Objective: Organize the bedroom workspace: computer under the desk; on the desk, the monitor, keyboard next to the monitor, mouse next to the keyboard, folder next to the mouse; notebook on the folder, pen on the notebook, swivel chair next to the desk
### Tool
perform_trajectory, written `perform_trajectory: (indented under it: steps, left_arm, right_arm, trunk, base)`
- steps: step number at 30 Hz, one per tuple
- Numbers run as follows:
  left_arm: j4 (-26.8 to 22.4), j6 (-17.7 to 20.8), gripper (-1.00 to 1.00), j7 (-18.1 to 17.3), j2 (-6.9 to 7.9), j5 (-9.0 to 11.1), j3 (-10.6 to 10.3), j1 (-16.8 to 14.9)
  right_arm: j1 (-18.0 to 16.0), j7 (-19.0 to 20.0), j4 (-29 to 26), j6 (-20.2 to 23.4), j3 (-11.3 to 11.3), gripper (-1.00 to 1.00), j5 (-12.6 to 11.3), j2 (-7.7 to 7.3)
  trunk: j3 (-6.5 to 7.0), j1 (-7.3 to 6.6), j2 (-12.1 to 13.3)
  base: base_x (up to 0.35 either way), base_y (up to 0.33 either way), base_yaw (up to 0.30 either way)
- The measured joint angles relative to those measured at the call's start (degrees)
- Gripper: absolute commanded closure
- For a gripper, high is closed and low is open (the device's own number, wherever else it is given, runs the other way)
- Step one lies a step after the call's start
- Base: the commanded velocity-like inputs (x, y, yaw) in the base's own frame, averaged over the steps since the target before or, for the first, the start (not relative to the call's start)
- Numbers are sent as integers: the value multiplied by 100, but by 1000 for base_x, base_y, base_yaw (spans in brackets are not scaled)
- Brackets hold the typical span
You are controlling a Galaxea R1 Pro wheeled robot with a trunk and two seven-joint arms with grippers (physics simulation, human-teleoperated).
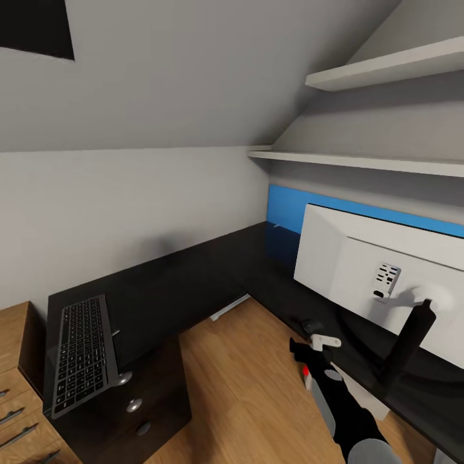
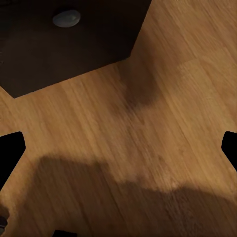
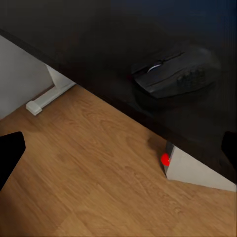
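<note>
Sloped grey-white attic walls and 2 white shelves [image 1: 386, 71] rise over the L-shaped black tabletop [image 1: 187, 283], which stands on a light wood floor [image 1: 245, 386]. Your keyboard [image 1: 80, 354] lies flat at the tabletop's left end, above dark drawers [image 1: 138, 412] with round silver knobs. Your monitor [image 1: 386, 277] stands on the right wing with its white back toward the camera, a blue back panel [image 1: 290, 206] behind it. Your mouse [image 3: 175, 74] rests on the tabletop near its front edge, just beside the right end effector [image 1: 314, 345]. That end effector's fingers are spread apart and hold nothing. Your left end effector [image 2: 118, 143] is likewise spread wide over bare floor beside the drawer unit.
</note>
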Motion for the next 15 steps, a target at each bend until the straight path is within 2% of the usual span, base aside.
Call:
perform_trajectory:
  steps: [7, 15]
  left_arm:
    - [0, -4, -100, 0, 0, -3, 0, 0]
    - [-5, -5, -100, 0, 0, -7, 0, 0]
  right_arm:
    - [1, -63, -39, -375, -10, -100, -14, -2]
    - [2, -60, -33, -540, -10, -100, -17, -7]
  trunk:
    - [0, 0, 0]
    - [0, 0, 0]
  base:
    - [0, 0, 0]
    - [0, 0, 0]
